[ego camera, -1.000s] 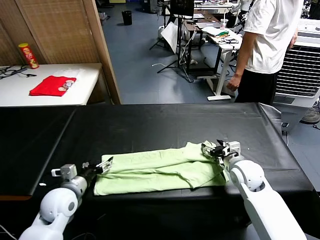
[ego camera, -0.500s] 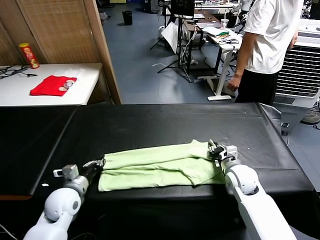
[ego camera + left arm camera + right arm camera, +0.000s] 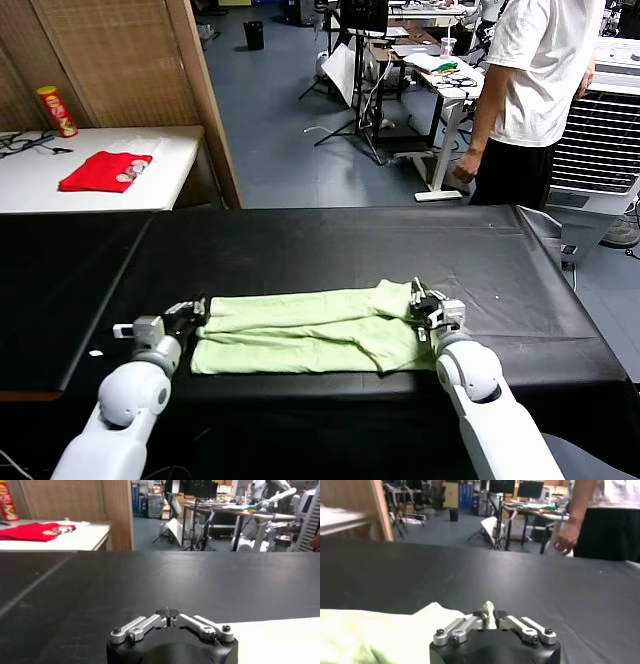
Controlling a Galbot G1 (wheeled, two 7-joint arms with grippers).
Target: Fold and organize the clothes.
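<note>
Item: T-shirt (image 3: 310, 330), pale mint green, one piece. Location: black table (image 3: 330, 245), along the near edge, lying as a long narrow folded band running left to right. Since a second ago the band has stayed roughly in place; its right end, bunched and lifted before, is still so.

My left hand (image 3: 190, 312): at the band's left end, just beside the cloth. The head view showed it open beside the corner a second ago; now it sits off the fabric, and in its wrist view the jaws look nearly closed with nothing between them. I judge the corner not held.

My right hand (image 3: 428, 305): at the band's right end. In its wrist view a small tuft of green cloth stands up between the jaws, so I take it as gripping the T-shirt's right end.

Meaning for the task: I judge the lengthwise fold laid and drawn straight; a crosswise fold likely remains.

Writing: none readable. A red cloth (image 3: 105, 170) and a red can (image 3: 57, 110) sit on the white side table; can lettering illegible.
</note>
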